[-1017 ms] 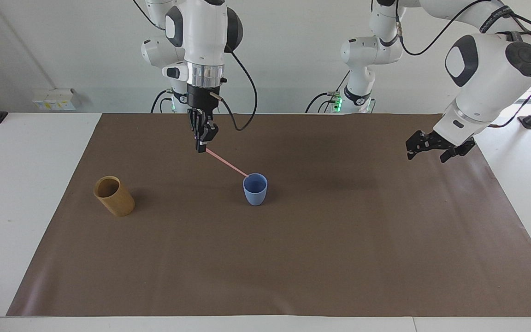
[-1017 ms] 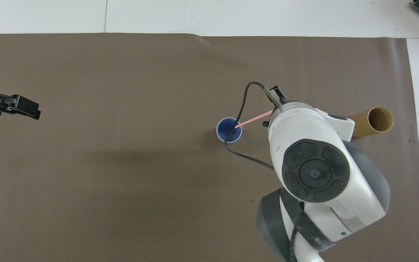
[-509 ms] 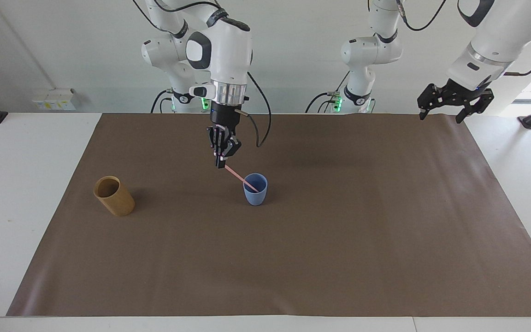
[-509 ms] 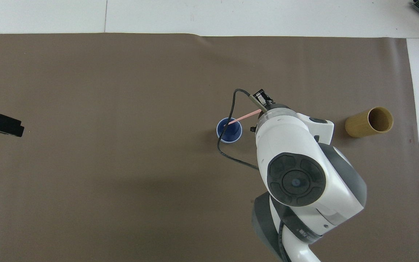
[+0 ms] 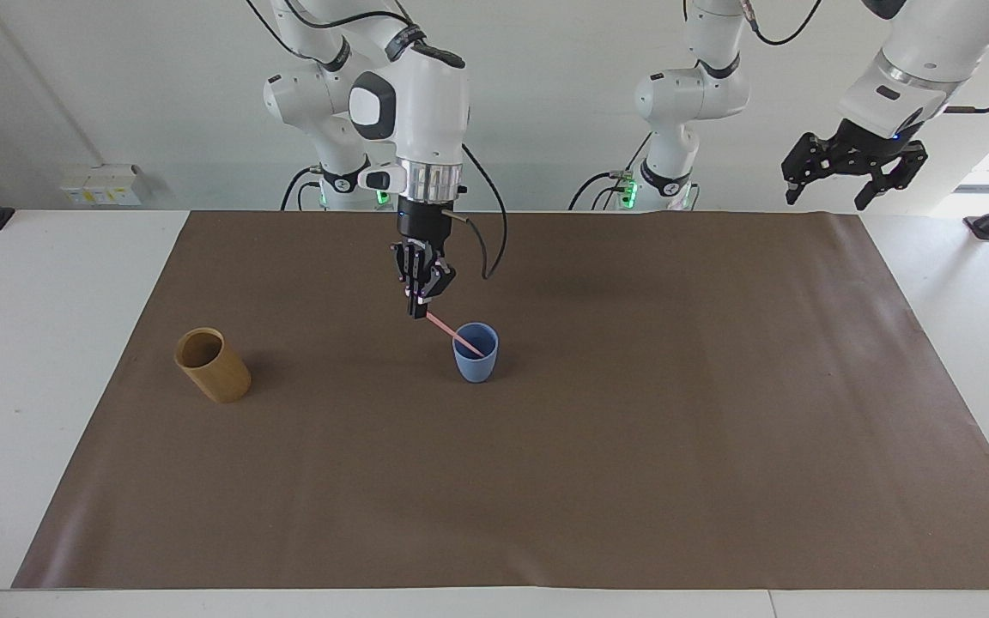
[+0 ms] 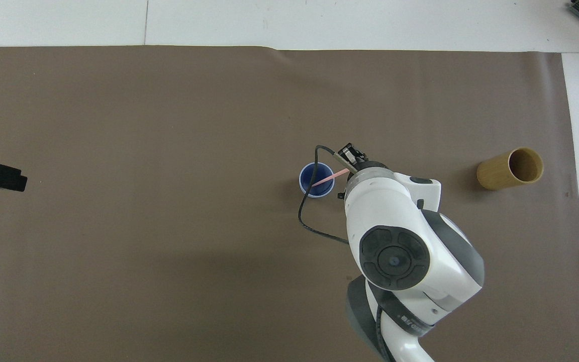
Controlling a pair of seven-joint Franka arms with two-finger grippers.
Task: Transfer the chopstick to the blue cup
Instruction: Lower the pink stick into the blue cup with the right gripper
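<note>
Facing view: right pincer [image 5: 418,311] clamps the chopstick [image 5: 453,336], tip slanting toward four o'clock into the blue cup [image 5: 476,353]; left pincer [image 5: 853,165] waits, fingers apart. No readable writing.

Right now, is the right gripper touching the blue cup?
Apart. In the facing view the right gripper, shut on the chopstick, hangs above the blue cup with a stretch of bare stick between them.

Tan cup [image 5: 212,365] upright on brown mat [image 5: 546,481]

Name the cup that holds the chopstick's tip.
The blue cup, standing upright with the chopstick slanting into it; the tan cup stands upright, empty.
</note>
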